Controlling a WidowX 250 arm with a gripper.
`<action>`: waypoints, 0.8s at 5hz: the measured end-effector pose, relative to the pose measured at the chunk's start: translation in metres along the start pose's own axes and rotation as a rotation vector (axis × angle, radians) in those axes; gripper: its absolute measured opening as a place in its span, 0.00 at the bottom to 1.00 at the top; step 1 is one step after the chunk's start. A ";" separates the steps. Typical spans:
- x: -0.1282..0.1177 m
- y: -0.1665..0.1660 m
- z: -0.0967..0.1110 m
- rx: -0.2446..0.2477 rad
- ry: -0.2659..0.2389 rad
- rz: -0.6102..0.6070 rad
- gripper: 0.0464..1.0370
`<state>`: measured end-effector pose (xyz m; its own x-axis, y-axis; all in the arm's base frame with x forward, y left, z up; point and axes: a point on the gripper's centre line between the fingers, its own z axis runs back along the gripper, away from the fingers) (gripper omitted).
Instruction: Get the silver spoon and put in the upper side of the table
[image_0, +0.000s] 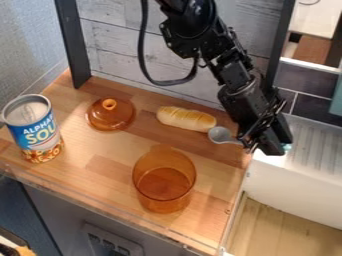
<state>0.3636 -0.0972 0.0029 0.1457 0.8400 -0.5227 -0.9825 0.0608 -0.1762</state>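
The arm is black, with chunky rounded joint housings, slim ribbed segments and a thick black cable.

I can read print on the soup can (33, 111). Across its blue label (40, 143), white capitals spell "ALPHA" on the upper line, and I can't make out how that word ends. Just below, in larger yellow capitals, I get "SOU" at the can's curve. The pale marks lower down I can't make out.
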 end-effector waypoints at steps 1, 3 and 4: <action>0.039 -0.002 0.018 -0.059 -0.046 0.096 0.26; 0.066 -0.014 0.053 -0.140 -0.070 0.161 0.26; 0.077 -0.019 0.064 -0.163 -0.086 0.178 0.26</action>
<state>0.3863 0.0006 0.0198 -0.0447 0.8728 -0.4860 -0.9592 -0.1735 -0.2233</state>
